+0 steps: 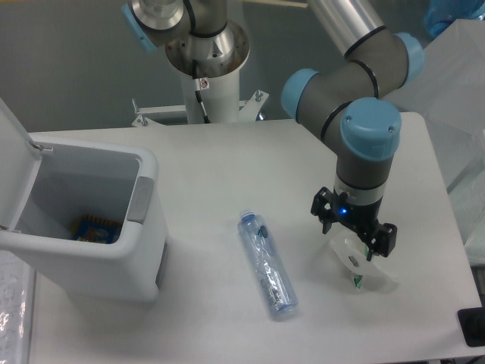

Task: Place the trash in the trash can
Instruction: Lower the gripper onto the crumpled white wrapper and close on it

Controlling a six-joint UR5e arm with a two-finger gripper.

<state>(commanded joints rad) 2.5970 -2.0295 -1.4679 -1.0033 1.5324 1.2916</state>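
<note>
Grey wall and a white arm pedestal (204, 83) stand behind the pale table (227, 167), which fills most of the single fixed view from above.

At the left edge of the table sits the trash can (148, 262), a boxy white bin with rounded corners and a grey panel (139, 202) on the side facing the middle of the table. Its hinged white lid (14, 163) is swung up and back on the far left, so the bin is open. Something small with blue and yellow print (97, 228) lies at the bottom inside.

Near the middle of the table lies the plastic bottle (267, 263), clear with a blue tint, flat on its side, its cap end pointing up the table and its base toward the front edge. It is well apart from the bin and not touched by anything.

To the right of the bottle, the white wrapper (356, 263) with green marks lies crumpled on the tabletop. The arm's blue-capped wrist (369, 129) hangs right above it, and the gripper (354, 229) points down at the wrapper's upper part. Its two dark fingers (381, 237) stand apart, not closed; I cannot tell from here whether they touch the wrapper.

A dark object (472, 326) shows at the table's front right corner.
</note>
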